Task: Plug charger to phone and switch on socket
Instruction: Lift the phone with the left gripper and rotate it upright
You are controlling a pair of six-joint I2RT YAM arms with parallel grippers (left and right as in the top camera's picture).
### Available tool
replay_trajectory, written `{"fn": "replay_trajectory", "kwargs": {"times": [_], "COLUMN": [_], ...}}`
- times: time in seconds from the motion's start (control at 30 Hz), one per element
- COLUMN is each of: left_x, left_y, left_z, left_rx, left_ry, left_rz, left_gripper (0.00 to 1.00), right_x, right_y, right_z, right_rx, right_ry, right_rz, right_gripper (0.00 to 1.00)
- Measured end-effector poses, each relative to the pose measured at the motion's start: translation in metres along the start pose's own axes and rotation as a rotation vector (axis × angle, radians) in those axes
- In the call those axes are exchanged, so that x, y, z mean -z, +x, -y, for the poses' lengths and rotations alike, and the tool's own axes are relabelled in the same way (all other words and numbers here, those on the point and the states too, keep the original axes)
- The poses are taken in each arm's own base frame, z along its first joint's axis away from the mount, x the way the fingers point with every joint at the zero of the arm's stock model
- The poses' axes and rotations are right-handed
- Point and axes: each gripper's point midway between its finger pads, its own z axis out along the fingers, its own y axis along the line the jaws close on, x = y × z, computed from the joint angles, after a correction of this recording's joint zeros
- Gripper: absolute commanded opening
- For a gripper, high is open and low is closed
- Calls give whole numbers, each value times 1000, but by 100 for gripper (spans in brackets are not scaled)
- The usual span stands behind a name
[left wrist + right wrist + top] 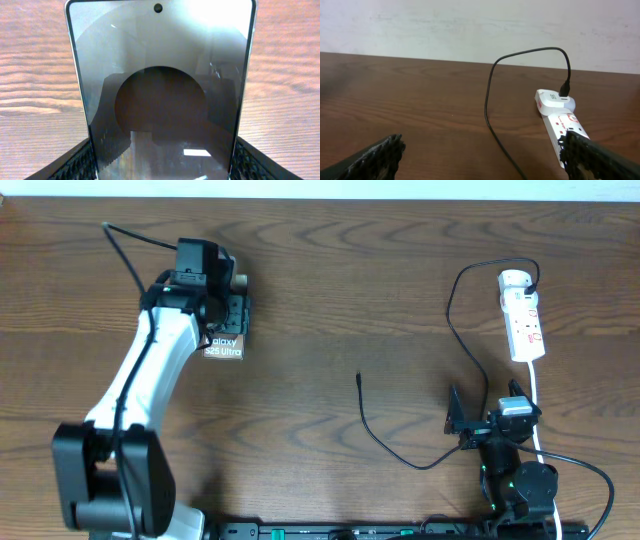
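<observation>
The phone (224, 345) is held above the left of the wooden table, its white "Galaxy S25 Ultra" lettering showing past my left gripper (226, 315). In the left wrist view the phone (160, 75) fills the gap between the left gripper's fingers (161, 171), which are shut on its sides. The charger cable (452, 315) runs from its black plug (533, 283) in the white socket (525, 325) down the table to a free connector tip (359, 377). My right gripper (478, 423) is open and empty near the front edge. In the right wrist view its fingers (485, 160) are wide apart, with the cable (490, 100) and socket (559, 120) ahead.
The socket's white lead (537, 395) runs toward the right arm's base. A thin black arm cable (125, 250) loops at the far left. A pale wall (470, 25) stands behind the table's far edge.
</observation>
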Motion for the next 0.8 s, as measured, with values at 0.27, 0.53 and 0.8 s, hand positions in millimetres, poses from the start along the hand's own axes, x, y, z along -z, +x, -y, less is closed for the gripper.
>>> {"fn": "replay_trajectory", "kwargs": {"times": [0.27,0.53,0.8], "left_x": [44,67,77], "left_y": [-17,-22,-29], "left_z": [21,44,39], "left_rx": [87,245,559], "left_ry": [123,288,447], "left_rz": [110,128,85], "left_gripper": [7,7,7], "right_x": [0,0,0], "right_y": [0,0,0], "right_z": [0,0,0], "right_rx": [0,0,0], "right_ry": [0,0,0], "right_rz": [0,0,0], "right_gripper": [99,99,99]}}
